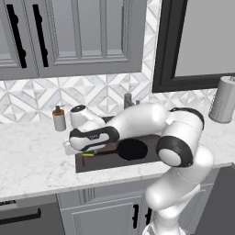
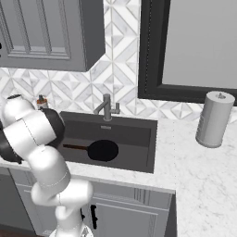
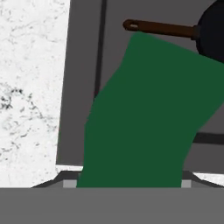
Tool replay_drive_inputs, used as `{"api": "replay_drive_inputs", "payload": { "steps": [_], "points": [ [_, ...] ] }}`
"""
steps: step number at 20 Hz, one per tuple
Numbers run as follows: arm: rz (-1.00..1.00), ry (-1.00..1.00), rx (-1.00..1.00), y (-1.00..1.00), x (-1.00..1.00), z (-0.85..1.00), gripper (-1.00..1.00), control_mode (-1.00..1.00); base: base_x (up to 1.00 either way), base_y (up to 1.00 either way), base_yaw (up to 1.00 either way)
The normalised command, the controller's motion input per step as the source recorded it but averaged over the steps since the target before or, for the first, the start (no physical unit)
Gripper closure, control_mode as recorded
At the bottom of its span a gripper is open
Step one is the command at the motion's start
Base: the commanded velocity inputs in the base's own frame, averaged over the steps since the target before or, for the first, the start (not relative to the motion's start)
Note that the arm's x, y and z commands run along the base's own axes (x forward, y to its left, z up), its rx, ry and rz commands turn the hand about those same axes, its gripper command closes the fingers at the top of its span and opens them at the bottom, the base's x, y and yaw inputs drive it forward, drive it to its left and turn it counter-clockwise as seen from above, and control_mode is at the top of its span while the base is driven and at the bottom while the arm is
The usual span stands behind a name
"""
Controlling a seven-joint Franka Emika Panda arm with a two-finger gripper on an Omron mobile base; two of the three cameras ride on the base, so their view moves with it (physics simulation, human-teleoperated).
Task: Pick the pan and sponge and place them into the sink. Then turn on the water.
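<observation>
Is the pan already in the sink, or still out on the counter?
In. The pan lies flat on the sink floor, handle pointing left.

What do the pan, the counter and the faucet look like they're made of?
Pan: matte black, likely coated metal, with a reddish-brown handle that could be wood or plastic.
Counter: white stone with grey veining, marble-like, smooth.
Faucet: plain grey, probably brushed metal; no strong shine shows.
</observation>
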Motion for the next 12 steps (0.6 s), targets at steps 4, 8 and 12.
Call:
{"api": "replay_drive_inputs", "payload": {
  "steps": [4, 8, 12],
  "points": [
    [0.00, 0.05, 0.00, -0.78, 0.42, 0.00, 1.00, -1.00, 0.00, 0.00, 0.00],
    [0.00, 0.11, 0.00, -0.49, 0.62, 0.00, 1.00, -1.00, 0.00, 0.00, 0.00],
    [0.00, 0.11, 0.00, -0.47, 0.59, -0.01, 1.00, -1.00, 0.00, 0.00, 0.00]
  ]
}}
